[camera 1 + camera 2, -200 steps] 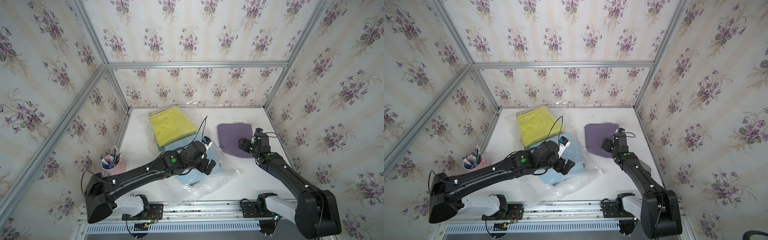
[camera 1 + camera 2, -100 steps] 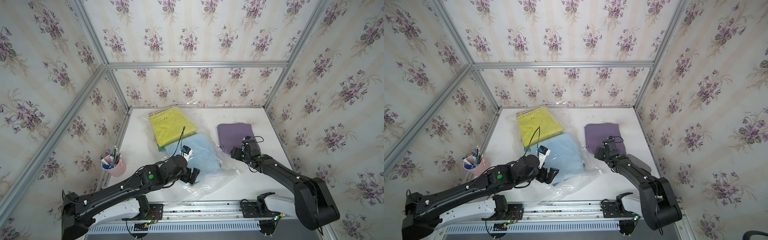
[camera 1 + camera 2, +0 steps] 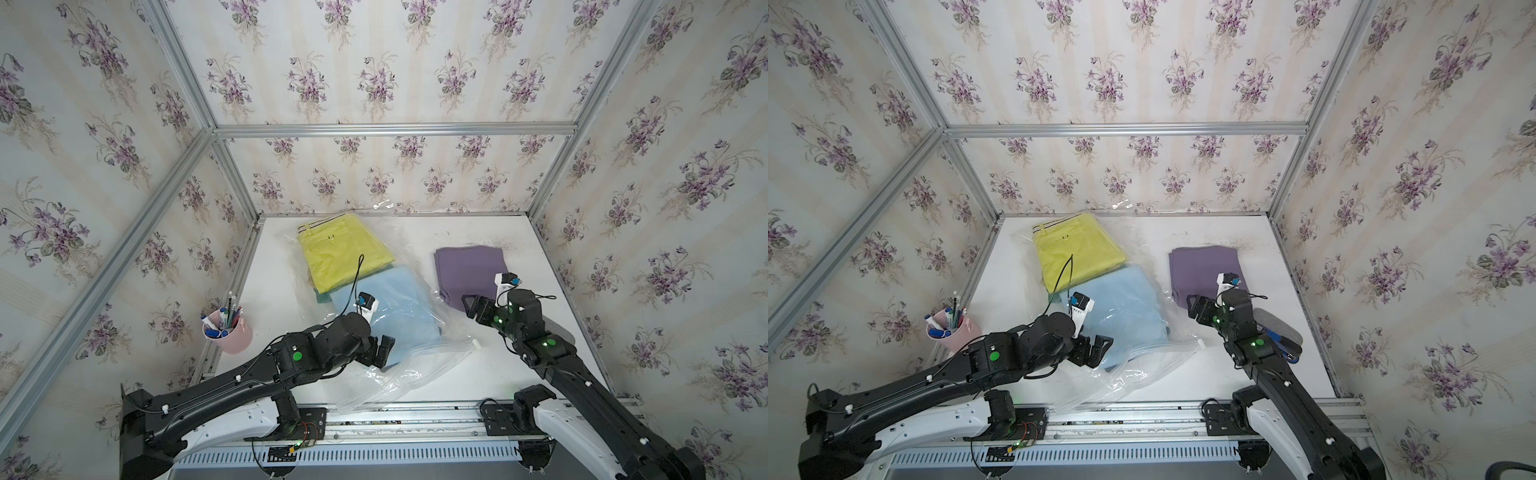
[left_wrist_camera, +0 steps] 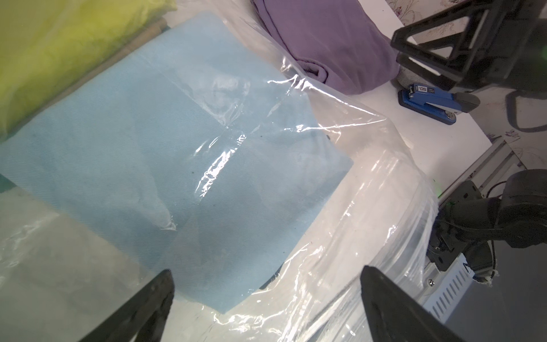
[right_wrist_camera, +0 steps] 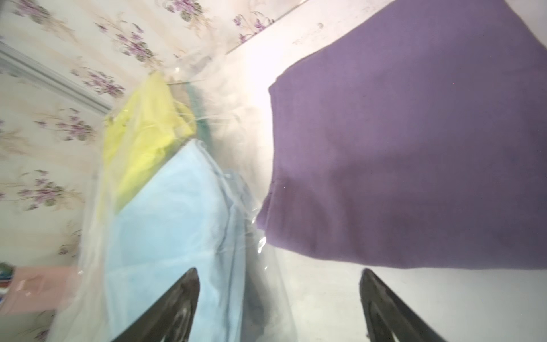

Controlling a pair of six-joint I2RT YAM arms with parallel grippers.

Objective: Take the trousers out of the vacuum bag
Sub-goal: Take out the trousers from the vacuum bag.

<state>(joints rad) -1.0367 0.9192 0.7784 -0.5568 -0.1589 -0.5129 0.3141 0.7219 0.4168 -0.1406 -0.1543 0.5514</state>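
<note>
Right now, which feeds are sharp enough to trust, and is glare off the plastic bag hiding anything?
Right wrist view: smeared, purple trousers and light blue trousers only soft colour patches. Left wrist view: sharp, but white glare streaks cross the bag. Both top views: sharp, evenly lit, though the bag's clear edge fades into the white table.
</note>
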